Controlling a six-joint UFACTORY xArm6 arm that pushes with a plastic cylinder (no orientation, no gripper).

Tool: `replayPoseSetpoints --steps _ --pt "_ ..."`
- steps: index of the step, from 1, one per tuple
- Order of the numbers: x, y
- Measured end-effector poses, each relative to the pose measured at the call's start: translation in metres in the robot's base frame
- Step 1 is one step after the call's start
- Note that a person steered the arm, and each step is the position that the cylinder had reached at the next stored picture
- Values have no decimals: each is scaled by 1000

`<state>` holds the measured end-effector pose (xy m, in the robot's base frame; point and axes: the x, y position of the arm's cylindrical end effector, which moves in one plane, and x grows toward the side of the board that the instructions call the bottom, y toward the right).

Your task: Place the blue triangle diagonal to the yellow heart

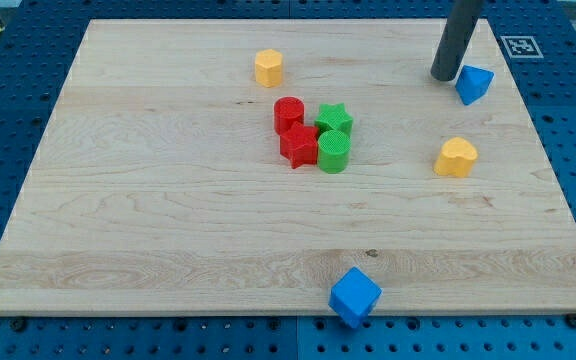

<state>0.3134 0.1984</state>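
The blue triangle (474,84) lies near the board's right edge toward the view's top. The yellow heart (456,158) lies below it, slightly to the left, with a gap between them. My tip (445,77) is the lower end of the dark rod that comes down from the view's top. It sits just left of the blue triangle, touching or nearly touching it.
A yellow hexagon (268,68) lies at top centre. A red cylinder (288,112), a red star (298,146), a green star (334,118) and a green cylinder (333,152) cluster mid-board. A blue cube (355,296) overhangs the wooden board's (168,220) bottom edge.
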Motion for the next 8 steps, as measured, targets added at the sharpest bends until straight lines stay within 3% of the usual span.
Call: replayPoseSetpoints --steps 3,4,6,8 --pt "-30 39" --pt "3 47" --pt "29 90" --pt "15 79"
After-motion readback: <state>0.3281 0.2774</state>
